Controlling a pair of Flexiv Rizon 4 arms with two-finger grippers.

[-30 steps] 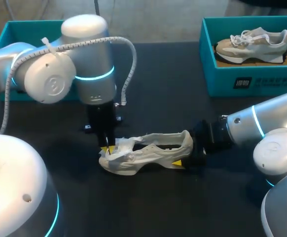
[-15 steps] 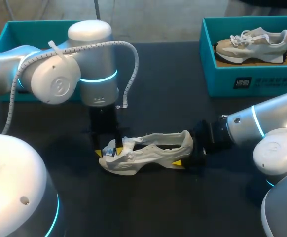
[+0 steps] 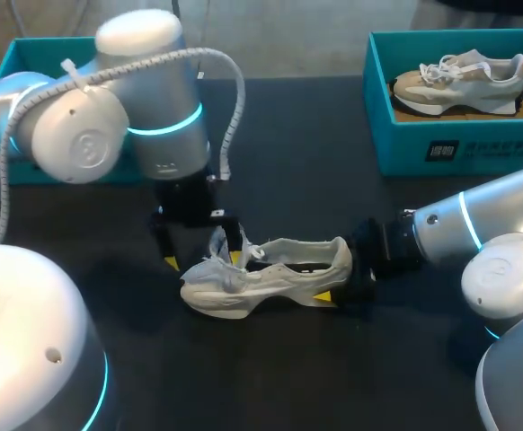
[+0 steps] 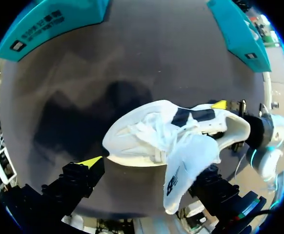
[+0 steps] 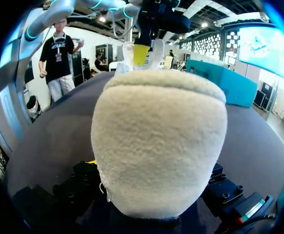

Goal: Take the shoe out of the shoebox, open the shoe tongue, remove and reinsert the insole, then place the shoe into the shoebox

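Left gripper (image 3: pixel 203 260) spread wide over toe of shoe (image 3: pixel 270 278), tongue (image 3: pixel 218 244) raised against one finger; right gripper (image 3: pixel 338 275) clamped on heel; shoe on table (image 3: pixel 333 180), long axis spanning both grippers

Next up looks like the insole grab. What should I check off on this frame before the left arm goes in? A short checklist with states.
1. Shoe out of its box, on the table: ok.
2. Right gripper clamped on the heel from both sides: ok.
3. Tongue raised off the opening: ok, it stands up and leans on one left finger.
4. Left gripper free to pick: ok, its fingers are wide apart and hold nothing.
5. Insole seated and reachable: cannot tell, only a dark patch shows inside.
6. Shoebox free for the return: cannot tell, the left arm hides most of it.
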